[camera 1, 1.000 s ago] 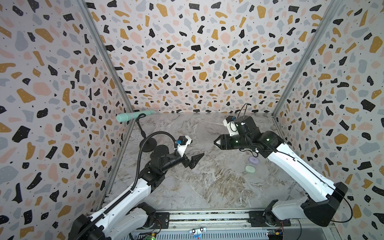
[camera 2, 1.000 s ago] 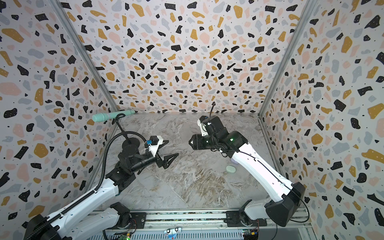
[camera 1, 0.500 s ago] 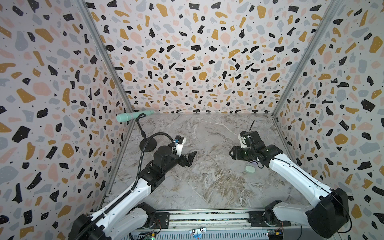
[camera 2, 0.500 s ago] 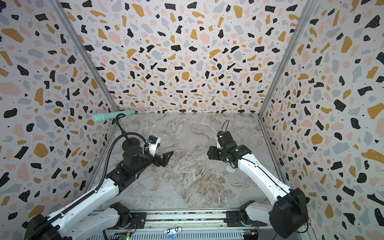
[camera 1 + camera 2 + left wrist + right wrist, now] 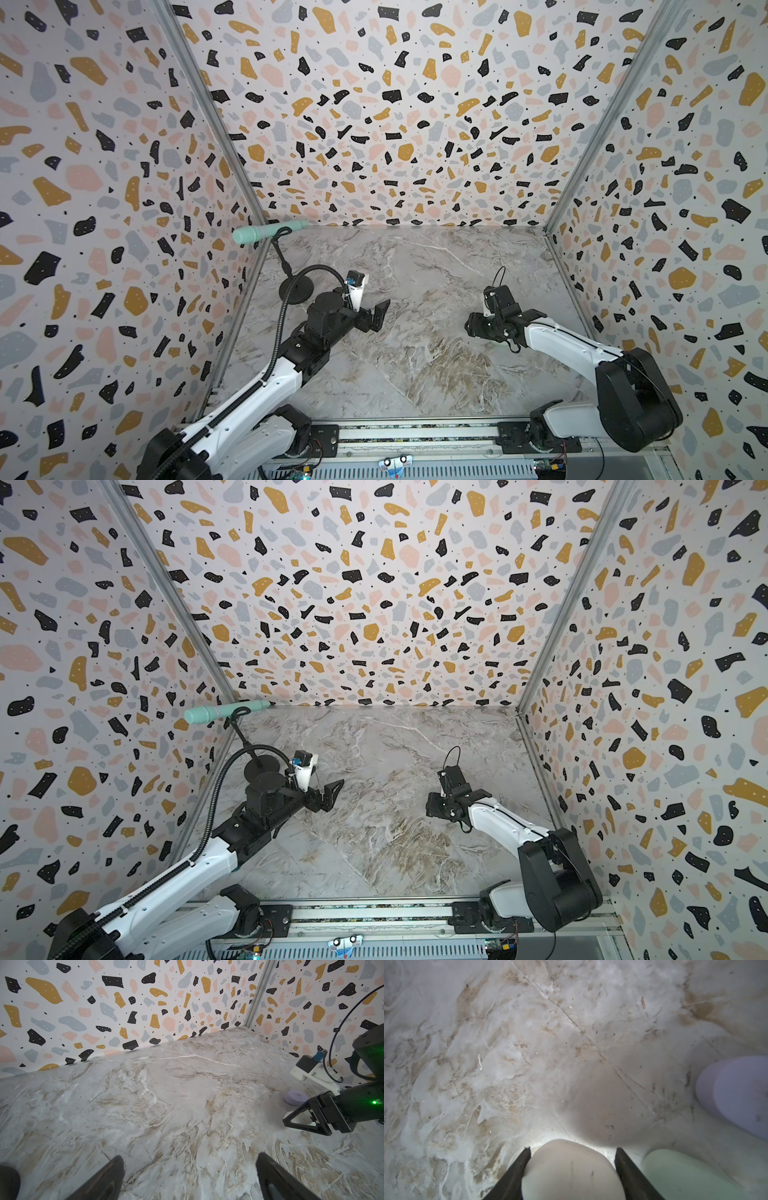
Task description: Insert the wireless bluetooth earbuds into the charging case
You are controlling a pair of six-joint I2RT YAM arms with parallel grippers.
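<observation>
In both top views the left hand (image 5: 380, 315) hangs released above the table (image 5: 415, 374); the right hand (image 5: 430, 806) sits low. The left wrist view shows a lavender case (image 5: 296, 1097) just beside the right hand. In the right wrist view that hand grasps a cream charging case (image 5: 571, 1174), a mint case (image 5: 685, 1174) just beside.

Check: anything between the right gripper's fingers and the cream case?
Nothing visible. The right gripper has the cream case directly between its fingers. The mint case lies just outside one finger, the lavender case farther off.
</observation>
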